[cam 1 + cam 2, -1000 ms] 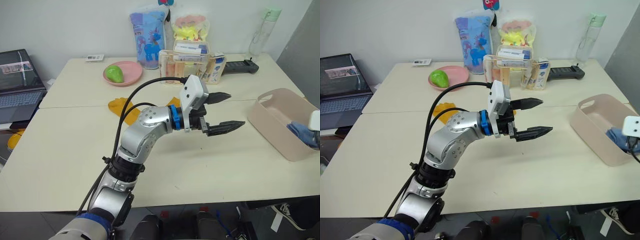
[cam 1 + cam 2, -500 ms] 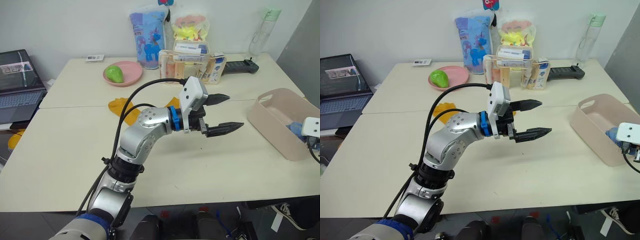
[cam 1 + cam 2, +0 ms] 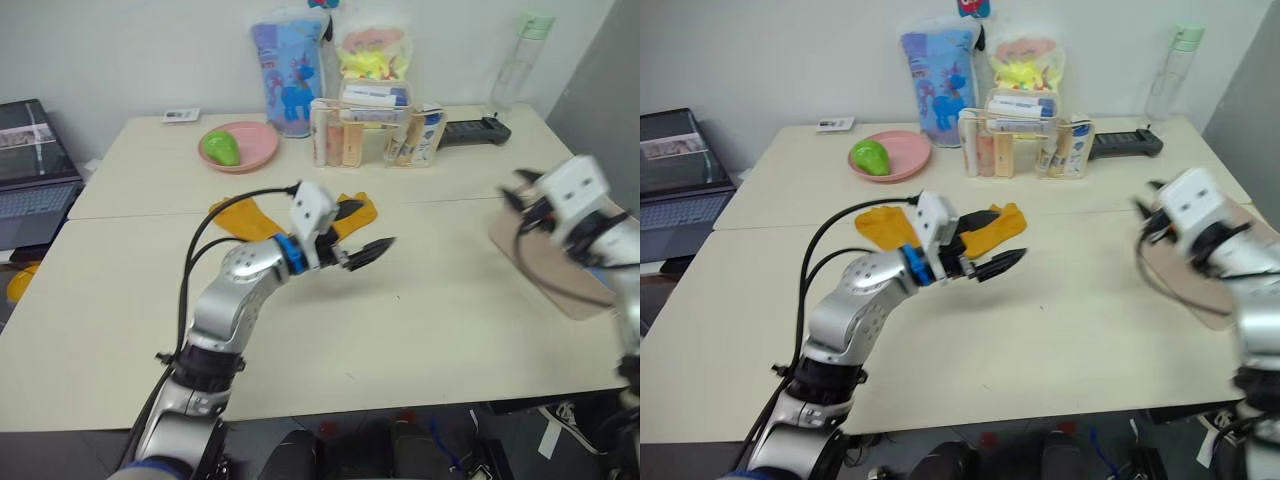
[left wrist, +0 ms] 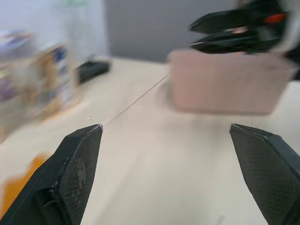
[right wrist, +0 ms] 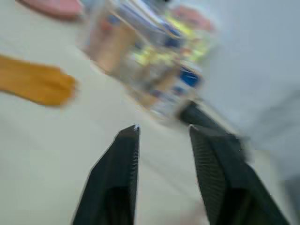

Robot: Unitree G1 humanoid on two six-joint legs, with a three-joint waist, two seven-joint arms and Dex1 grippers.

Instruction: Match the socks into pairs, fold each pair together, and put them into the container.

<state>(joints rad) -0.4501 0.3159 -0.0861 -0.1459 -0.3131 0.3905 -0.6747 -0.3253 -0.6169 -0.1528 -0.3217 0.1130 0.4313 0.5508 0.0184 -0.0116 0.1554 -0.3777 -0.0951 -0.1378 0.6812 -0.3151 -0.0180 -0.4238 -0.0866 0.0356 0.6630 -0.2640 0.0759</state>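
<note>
From the head views the left gripper (image 3: pixel 362 229) hangs empty, fingers apart, well above the table in front of the mustard socks (image 3: pixel 992 226), while its wrist view shows the container (image 4: pixel 229 86) ahead, and the right wrist view shows the right gripper (image 5: pixel 161 136) empty, fingers narrowly parted.

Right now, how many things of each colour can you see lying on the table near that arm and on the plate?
Mustard yellow socks: 2
Green fruit-like object on the pink plate: 1
Pink plate: 1
Total: 4
</note>
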